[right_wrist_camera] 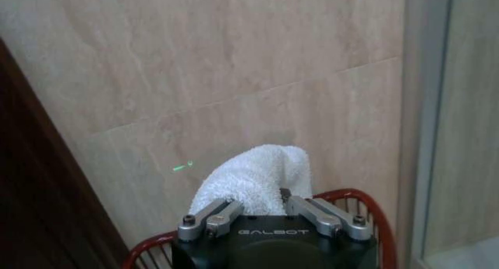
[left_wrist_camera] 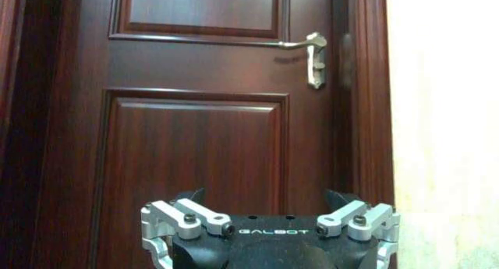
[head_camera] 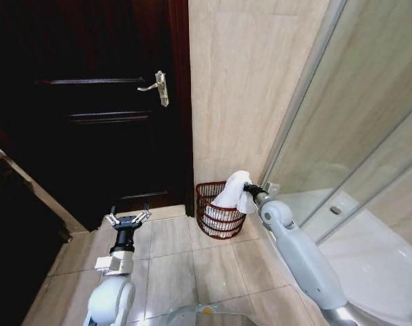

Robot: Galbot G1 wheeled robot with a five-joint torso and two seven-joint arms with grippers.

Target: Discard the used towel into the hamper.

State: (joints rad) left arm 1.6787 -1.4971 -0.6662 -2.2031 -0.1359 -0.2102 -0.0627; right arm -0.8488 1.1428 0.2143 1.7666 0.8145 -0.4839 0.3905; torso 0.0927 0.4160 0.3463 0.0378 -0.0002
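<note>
Beige floor tiles (head_camera: 172, 255) are filling the lower centre of the head view, open between both arms. Dark wooden door (head_camera: 90, 102) is occupying the upper left, closed, silver handle (head_camera: 158, 87) on its right edge. Tiled wall (head_camera: 253, 81) is running upper centre; glass shower panel (head_camera: 369, 136) is slanting along the right. Hamper (head_camera: 219, 210) is sitting mid-frame against the wall base. Right gripper (head_camera: 247, 189) is clamping a white towel (head_camera: 232, 193) over the hamper's rim. Left gripper (head_camera: 127, 219) is hovering lower left, fingers spread, holding nothing.
</note>
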